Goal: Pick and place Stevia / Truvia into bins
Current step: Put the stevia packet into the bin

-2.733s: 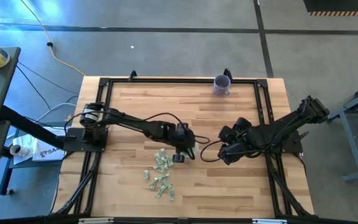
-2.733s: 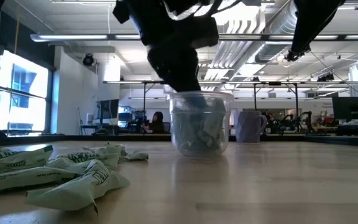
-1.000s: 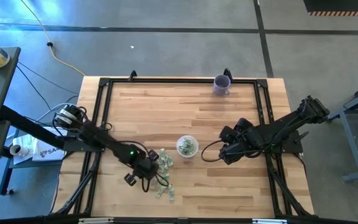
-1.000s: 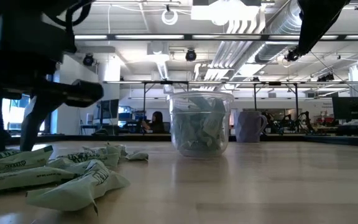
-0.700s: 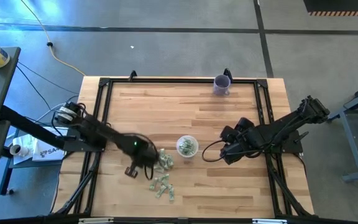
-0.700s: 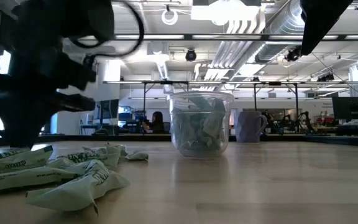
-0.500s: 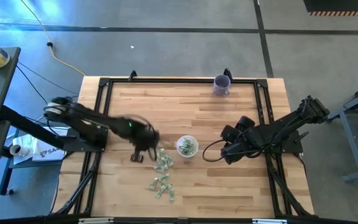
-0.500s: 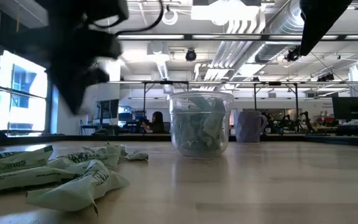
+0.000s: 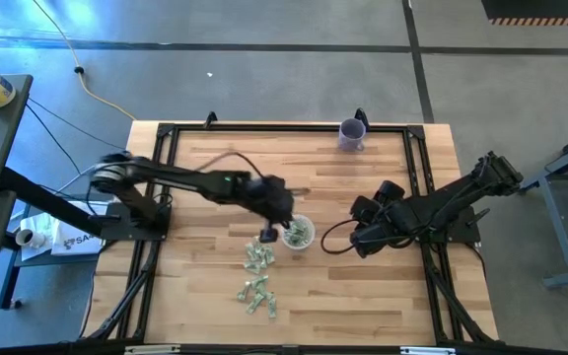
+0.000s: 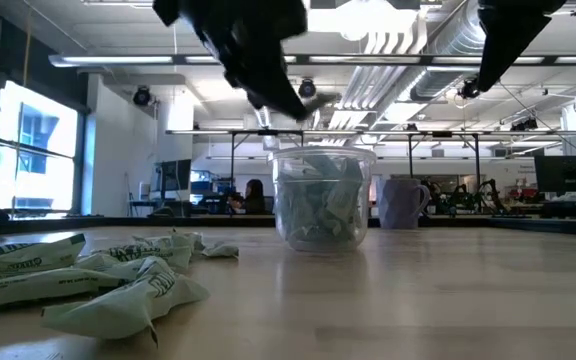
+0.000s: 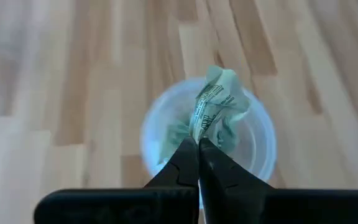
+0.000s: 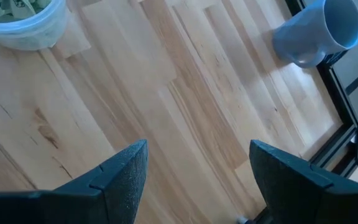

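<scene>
Nearest the low camera I have the loose sachets [image 10: 78, 280] lying in a heap on the table [image 9: 363, 286], a little apart from the cup [image 10: 320, 200], which already shows a good wad of packets through its clear wall. Over the cup my left gripper [image 11: 198, 163] has its tips pinched together on one crumpled sachet [image 11: 218, 102], gripped at a lower edge so the rest stands up above the cup's mouth. I judge these packets light and limp: paper that folds and creases under the tips, won't break, but could cling to a finger on release or flutter off to one side if let go too high. An edge or corner pinch looks the right hold, since they lie flat and give nothing to grab across the face. Further over, my right gripper [image 12: 197, 174] waits with its fingers spread, holding nothing. At the far edge stands a purple cup [image 9: 352, 134].
</scene>
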`<action>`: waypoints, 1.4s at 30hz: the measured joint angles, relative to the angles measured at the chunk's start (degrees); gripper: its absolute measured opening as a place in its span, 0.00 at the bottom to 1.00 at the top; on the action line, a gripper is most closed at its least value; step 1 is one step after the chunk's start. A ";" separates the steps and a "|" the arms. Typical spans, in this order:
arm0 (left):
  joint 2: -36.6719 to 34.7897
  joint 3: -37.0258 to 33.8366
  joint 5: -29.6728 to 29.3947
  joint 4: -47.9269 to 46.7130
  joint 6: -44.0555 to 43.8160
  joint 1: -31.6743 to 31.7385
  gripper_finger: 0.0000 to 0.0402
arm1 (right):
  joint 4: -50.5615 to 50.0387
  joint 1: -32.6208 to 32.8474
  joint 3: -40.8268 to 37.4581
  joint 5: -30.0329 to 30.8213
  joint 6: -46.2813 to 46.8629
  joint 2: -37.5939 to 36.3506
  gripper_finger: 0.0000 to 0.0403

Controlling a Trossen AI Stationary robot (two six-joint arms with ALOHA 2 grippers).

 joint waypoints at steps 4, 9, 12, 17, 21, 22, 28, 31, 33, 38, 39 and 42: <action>7.06 3.18 -2.26 -5.24 -0.22 -1.16 0.12 | -0.07 0.01 0.00 -0.49 0.41 0.00 0.67; 10.68 6.24 -1.54 -10.78 -1.18 -2.37 0.24 | -0.14 0.00 0.00 -0.62 1.82 0.00 0.67; 10.75 7.69 -2.19 -10.55 -1.90 -3.31 0.30 | -0.10 0.00 0.00 -0.56 1.88 0.00 0.67; 10.29 13.53 -2.96 -14.27 -2.26 -3.54 0.37 | -0.09 0.00 0.00 -0.63 1.94 0.00 0.67; 10.29 20.59 -5.04 -30.22 -2.02 -3.67 0.42 | -0.11 0.00 0.00 -1.39 3.19 0.00 0.67; 10.27 21.92 -5.39 -34.43 -1.96 -3.70 0.42 | -0.11 0.00 0.00 -1.54 3.34 0.00 0.67; 7.38 19.57 -6.14 -47.83 -6.64 -4.78 0.43 | -0.09 0.00 0.00 -1.79 3.41 0.00 0.67; 5.83 13.49 -4.85 -45.97 -20.81 -4.79 0.43 | -0.05 0.00 0.00 -1.99 4.45 0.00 0.67; 5.66 8.87 -4.38 -42.94 -30.20 -4.65 0.44 | 0.11 0.01 0.00 -1.96 5.38 0.00 0.67; 5.68 -1.67 -2.21 -30.71 -48.30 -5.88 0.43 | 0.20 0.20 0.00 -2.01 6.21 0.00 0.67; 5.68 -3.27 -2.16 -28.05 -50.94 -6.35 0.44 | 0.20 0.20 0.00 -2.01 6.21 0.00 0.67; 5.68 -5.27 -4.35 -22.13 -57.31 -6.83 0.44 | 0.21 0.20 0.00 -2.04 6.17 0.00 0.67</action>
